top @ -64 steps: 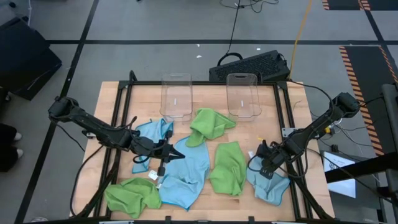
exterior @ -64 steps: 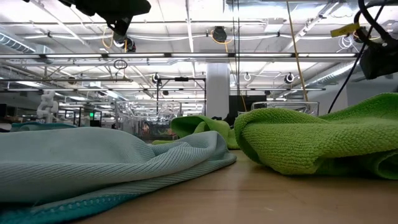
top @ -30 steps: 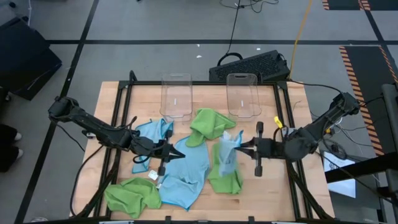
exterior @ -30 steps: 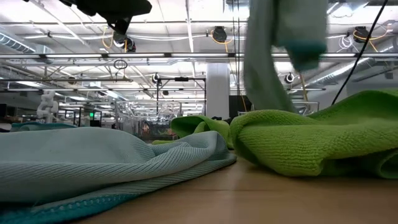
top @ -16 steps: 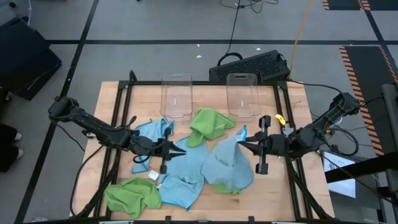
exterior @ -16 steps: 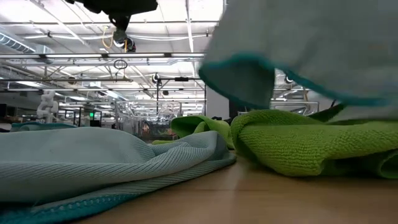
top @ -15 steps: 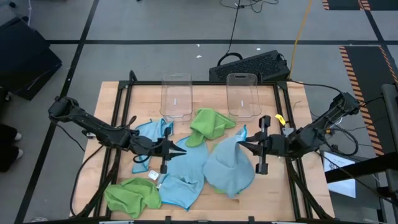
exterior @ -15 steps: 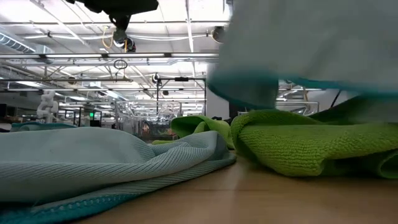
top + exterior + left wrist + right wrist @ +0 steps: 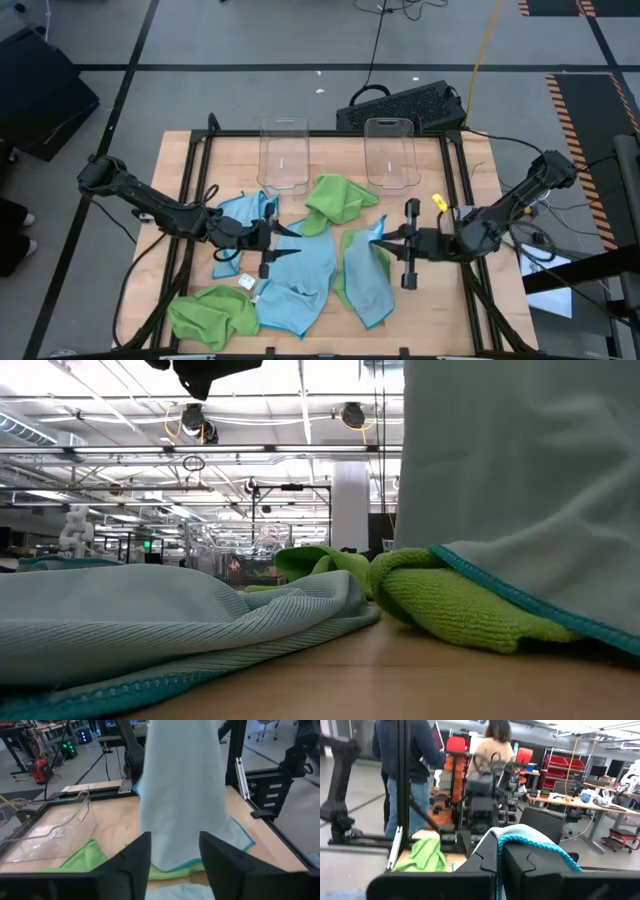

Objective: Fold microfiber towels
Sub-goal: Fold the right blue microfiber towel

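A light blue towel (image 9: pixel 365 280) hangs from my right gripper (image 9: pixel 376 237), which is shut on it above the table's middle. Its lower part covers a lime green towel (image 9: pixel 345 285), which lies crumpled on the table (image 9: pixel 450 600). My left gripper (image 9: pixel 287 240) stands open just left of it, level, over a larger light blue towel (image 9: pixel 300 275) lying crumpled on the table. In the left wrist view the hanging towel (image 9: pixel 182 795) is beyond the open fingers (image 9: pixel 175 865), not between them. My right gripper pinches the light blue towel between its two fingers at the teal-hemmed top edge (image 9: pixel 530 840). The fingers come level from the table's right side. The towel hangs slack below them, its lower end (image 9: pixel 375 312) resting on the green towel and the table.
Two clear bins (image 9: pixel 285 155) (image 9: pixel 390 150) stand at the far side. More towels lie about: green at the far middle (image 9: pixel 340 200), green at the near left (image 9: pixel 215 315), blue left of centre (image 9: pixel 245 210). People stand beyond the table (image 9: pixel 415 775).
My right gripper has shifted slightly toward the table's left with the blue towel. The towel swung out wide, then settled, hanging narrow with its lower end draped over the green towel. My left gripper has opened in place.
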